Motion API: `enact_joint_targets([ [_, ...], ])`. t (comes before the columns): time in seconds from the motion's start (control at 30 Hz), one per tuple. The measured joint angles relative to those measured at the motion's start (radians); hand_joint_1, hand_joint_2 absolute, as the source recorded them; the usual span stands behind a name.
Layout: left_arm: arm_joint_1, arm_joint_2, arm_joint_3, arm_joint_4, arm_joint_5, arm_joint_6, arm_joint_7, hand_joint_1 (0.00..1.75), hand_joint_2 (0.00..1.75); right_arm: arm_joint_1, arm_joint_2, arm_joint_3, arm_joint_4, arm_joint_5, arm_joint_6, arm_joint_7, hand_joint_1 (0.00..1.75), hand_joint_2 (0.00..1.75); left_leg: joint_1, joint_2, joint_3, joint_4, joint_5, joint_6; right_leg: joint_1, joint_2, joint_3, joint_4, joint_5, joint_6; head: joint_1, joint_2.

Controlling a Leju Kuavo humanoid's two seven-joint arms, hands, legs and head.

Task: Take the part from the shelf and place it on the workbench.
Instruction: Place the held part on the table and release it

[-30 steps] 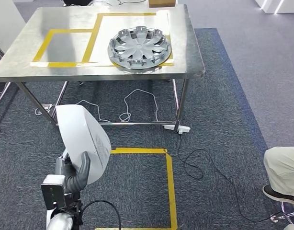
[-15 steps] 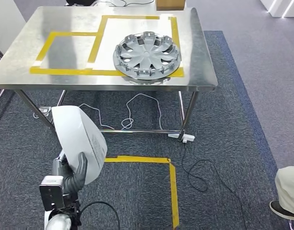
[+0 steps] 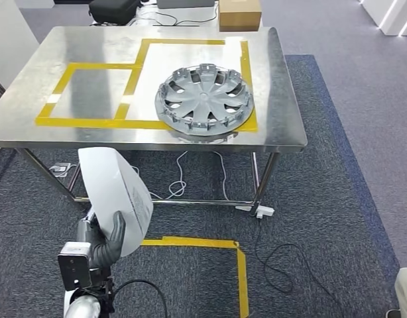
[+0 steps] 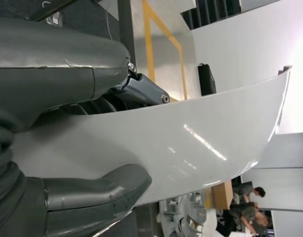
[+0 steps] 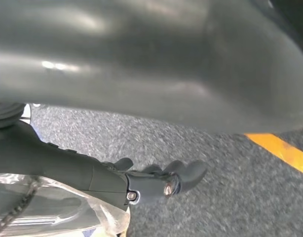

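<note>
Hubcap (image 3: 205, 100) on workbench (image 3: 56, 136), right side.

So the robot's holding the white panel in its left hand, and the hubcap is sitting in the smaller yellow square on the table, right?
Not quite. The left hand does hold the white panel, but the hubcap lies in the larger yellow-taped rectangle on the table, over its near edge, not in the smaller square. The head view shows it.

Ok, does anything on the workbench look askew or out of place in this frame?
Slightly: the hubcap overlaps the near strip of the yellow tape outline on the workbench rather than sitting inside it. The left robot hand holds the white part; no damage is visible.
</note>
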Motion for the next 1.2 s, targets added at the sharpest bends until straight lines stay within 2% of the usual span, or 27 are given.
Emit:
enact_joint_targets([
  [0.07, -0.001, 0.0, 0.0, 0.0, 0.001, 0.0, 0.002, 1.75, 1.75, -0.004, 0.0, -0.001, 0.0, 0.0, 0.004, 0.001, 0.0, 0.0, 0.003, 0.007, -0.069, 0.107, -0.016, -0.012, -0.005, 0.0, 0.023, -0.015, -0.007, -0.006, -0.001, 0.0],
  [0.13, 0.003, 0.001, 0.0, 0.001, 0.004, 0.0, 0.005, 1.75, 1.75, -0.002, 0.0, -0.002, 0.0, 0.0, 0.007, 0.003, 0.0, 0.0, 0.008, 0.009, -0.145, 0.187, -0.072, -0.021, -0.007, 0.0, 0.045, -0.021, -0.022, -0.007, -0.001, 0.0],
  [0.17, 0.005, 0.002, 0.0, 0.001, 0.005, 0.0, 0.006, 1.75, 1.75, 0.001, 0.0, -0.002, 0.0, 0.0, 0.007, 0.003, 0.0, 0.0, 0.01, 0.009, -0.169, 0.195, -0.089, -0.024, -0.009, 0.001, 0.057, -0.022, -0.031, -0.006, -0.001, 0.0],
  [0.2, 0.007, 0.002, 0.0, 0.002, 0.007, 0.0, 0.006, 1.75, 1.75, 0.004, 0.0, -0.003, 0.0, 0.0, 0.007, 0.003, 0.0, 0.0, 0.012, 0.01, -0.182, 0.178, -0.083, -0.026, -0.011, 0.001, 0.07, -0.022, -0.041, -0.004, -0.001, 0.0],
  [0.23, 0.008, 0.002, 0.0, 0.002, 0.008, 0.001, 0.006, 1.75, 1.75, 0.007, 0.0, -0.004, 0.0, 0.0, 0.007, 0.003, 0.0, 0.0, 0.014, 0.011, -0.183, 0.135, -0.046, -0.028, -0.014, 0.001, 0.083, -0.022, -0.05, -0.001, -0.001, 0.0],
  [0.27, 0.009, 0.002, 0.0, 0.003, 0.008, 0.002, 0.006, 1.75, 1.75, 0.009, 0.0, -0.004, 0.0, 0.0, 0.007, 0.003, 0.0, 0.0, 0.017, 0.013, -0.177, 0.077, 0.013, -0.031, -0.016, 0.002, 0.091, -0.022, -0.059, 0.004, -0.002, 0.0],
  [0.3, 0.009, 0.002, 0.0, 0.003, 0.009, 0.003, 0.006, 1.75, 1.75, 0.01, 0.001, -0.005, 0.0, 0.0, 0.008, 0.003, 0.0, 0.0, 0.017, 0.018, -0.172, 0.026, 0.055, -0.031, -0.016, 0.003, 0.098, -0.021, -0.07, 0.01, -0.003, 0.0],
  [0.33, 0.009, 0.002, 0.0, 0.003, 0.009, 0.003, 0.006, 1.75, 1.75, 0.01, 0.001, -0.005, 0.0, 0.0, 0.008, 0.003, 0.0, 0.0, 0.017, 0.022, -0.168, -0.011, 0.084, -0.028, -0.016, 0.003, 0.103, -0.02, -0.079, 0.018, -0.004, 0.0],
  [0.37, 0.01, 0.002, 0.0, 0.004, 0.009, 0.004, 0.006, 1.75, 1.75, 0.01, 0.001, -0.006, 0.0, 0.0, 0.009, 0.003, 0.0, 0.0, 0.016, 0.025, -0.167, -0.027, 0.096, -0.023, -0.015, 0.003, 0.105, -0.021, -0.086, 0.026, -0.005, 0.0],
  [0.4, 0.01, 0.002, 0.0, 0.004, 0.01, 0.004, 0.005, 1.75, 1.75, 0.009, 0.001, -0.006, 0.0, 0.0, 0.01, 0.003, 0.0, 0.0, 0.014, 0.026, -0.167, -0.027, 0.092, -0.015, -0.015, 0.002, 0.11, -0.024, -0.091, 0.034, -0.006, 0.0],
  [0.43, 0.01, 0.002, 0.0, 0.004, 0.01, 0.004, 0.005, 1.75, 1.75, 0.008, 0.001, -0.006, 0.0, 0.0, 0.011, 0.003, 0.0, 0.0, 0.014, 0.024, -0.163, -0.03, 0.101, -0.005, -0.015, 0.0, 0.115, -0.027, -0.095, 0.042, -0.005, 0.0],
  [0.5, 0.009, 0.001, 0.0, 0.004, 0.01, 0.004, 0.005, 1.75, 1.75, 0.006, 0.001, -0.006, 0.0, 0.001, 0.012, 0.002, 0.0, 0.0, 0.016, 0.02, -0.152, -0.039, 0.115, 0.012, -0.017, -0.002, 0.112, -0.007, -0.111, 0.051, -0.003, 0.0],
  [0.53, 0.009, 0.001, 0.0, 0.004, 0.01, 0.004, 0.005, 1.75, 1.75, 0.005, 0.001, -0.007, 0.0, 0.001, 0.012, 0.002, 0.0, 0.0, 0.016, 0.02, -0.146, -0.044, 0.116, 0.02, -0.018, -0.002, 0.093, 0.032, -0.131, 0.053, -0.002, 0.0],
  [0.57, 0.008, 0.0, -0.001, 0.004, 0.01, 0.004, 0.005, 1.75, 1.75, 0.004, 0.001, -0.007, 0.0, 0.002, 0.012, 0.001, 0.0, 0.0, 0.014, 0.021, -0.143, -0.046, 0.114, 0.025, -0.018, -0.002, 0.059, 0.091, -0.156, 0.053, 0.0, 0.0],
  [0.63, 0.009, 0.0, -0.001, 0.004, 0.011, 0.004, 0.005, 1.75, 1.75, 0.006, 0.001, -0.007, 0.0, 0.002, 0.012, 0.001, 0.0, 0.0, 0.009, 0.019, -0.138, -0.047, 0.105, 0.034, -0.016, -0.002, -0.028, 0.213, -0.19, 0.052, 0.002, 0.0],
  [0.67, 0.009, 0.0, -0.001, 0.004, 0.011, 0.004, 0.005, 1.75, 1.75, 0.008, 0.001, -0.008, 0.0, 0.002, 0.012, 0.001, 0.0, 0.0, 0.006, 0.017, -0.134, -0.047, 0.1, 0.037, -0.014, -0.002, -0.058, 0.24, -0.181, 0.05, 0.001, 0.0],
  [0.7, 0.009, 0.0, -0.001, 0.004, 0.011, 0.003, 0.005, 1.75, 1.75, 0.01, 0.001, -0.008, 0.0, 0.002, 0.012, 0.001, 0.0, 0.0, 0.003, 0.015, -0.127, -0.046, 0.093, 0.038, -0.012, -0.002, -0.071, 0.23, -0.152, 0.046, 0.001, 0.0],
  [0.77, 0.009, 0.0, -0.001, 0.004, 0.012, 0.002, 0.005, 1.75, 1.75, 0.011, 0.001, -0.009, 0.0, 0.003, 0.012, 0.001, 0.0, 0.0, -0.001, 0.012, -0.11, -0.047, 0.078, 0.037, -0.004, -0.001, -0.047, 0.121, -0.062, 0.03, 0.002, 0.0],
  [0.8, 0.009, 0.0, -0.001, 0.004, 0.012, 0.002, 0.005, 1.75, 1.75, 0.011, 0.0, -0.009, 0.0, 0.003, 0.012, 0.001, 0.0, 0.0, -0.003, 0.011, -0.103, -0.047, 0.07, 0.034, 0.0, -0.001, -0.023, 0.061, -0.03, 0.022, 0.001, 0.0],
  [0.83, 0.009, 0.0, -0.001, 0.004, 0.012, 0.001, 0.005, 1.75, 1.75, 0.01, -0.001, -0.009, 0.0, 0.003, 0.012, 0.001, 0.0, 0.0, -0.004, 0.01, -0.099, -0.048, 0.064, 0.03, 0.004, -0.001, -0.004, 0.02, -0.013, 0.015, 0.0, 0.0],
  [0.9, 0.008, 0.0, -0.001, 0.004, 0.012, 0.001, 0.005, 1.75, 1.75, 0.009, -0.002, -0.009, 0.0, 0.003, 0.012, 0.001, 0.0, 0.0, -0.004, 0.01, -0.094, -0.053, 0.056, 0.019, 0.009, -0.001, 0.013, -0.007, -0.016, 0.009, -0.002, 0.0],
  [1.0, 0.007, 0.0, -0.002, 0.003, 0.012, 0.002, 0.004, 1.75, 1.75, 0.01, -0.001, -0.01, -0.001, 0.003, 0.012, 0.0, 0.0, 0.0, -0.002, 0.012, -0.09, -0.039, 0.039, 0.001, 0.002, -0.001, 0.037, -0.032, -0.021, 0.0, -0.004, 0.0],
  [1.03, 0.007, 0.0, -0.002, 0.003, 0.012, 0.002, 0.004, 1.75, 1.75, 0.01, -0.001, -0.01, -0.001, 0.003, 0.012, -0.001, 0.0, 0.0, -0.002, 0.013, -0.105, -0.002, 0.022, -0.005, -0.002, -0.001, 0.051, -0.041, -0.023, -0.003, -0.006, 0.0],
  [1.07, 0.007, 0.001, -0.001, 0.003, 0.012, 0.003, 0.003, 1.75, 1.75, 0.009, 0.0, -0.01, -0.001, 0.004, 0.012, -0.001, 0.0, 0.0, 0.001, 0.014, -0.134, 0.055, 0.001, -0.01, -0.003, -0.001, 0.062, -0.045, -0.029, -0.006, -0.007, 0.0],
  [1.13, 0.008, 0.002, -0.001, 0.003, 0.012, 0.005, 0.003, 1.75, 1.75, 0.01, 0.0, -0.01, -0.001, 0.005, 0.013, -0.001, 0.0, 0.0, 0.007, 0.014, -0.213, 0.179, -0.03, -0.019, -0.004, -0.002, 0.083, -0.047, -0.046, -0.006, -0.008, 0.0],
  [1.17, 0.01, 0.003, -0.001, 0.003, 0.012, 0.005, 0.003, 1.75, 1.75, 0.011, 0.0, -0.01, 0.0, 0.005, 0.013, -0.001, 0.0, 0.0, 0.01, 0.014, -0.241, 0.208, -0.022, -0.023, -0.005, -0.001, 0.096, -0.047, -0.056, -0.005, -0.008, 0.0],
  [1.2, 0.011, 0.004, -0.001, 0.004, 0.012, 0.005, 0.003, 1.75, 1.75, 0.012, 0.0, -0.01, 0.0, 0.005, 0.013, -0.001, 0.0, 0.0, 0.012, 0.014, -0.252, 0.199, 0.01, -0.025, -0.006, 0.0, 0.11, -0.047, -0.067, -0.002, -0.008, 0.0],
])
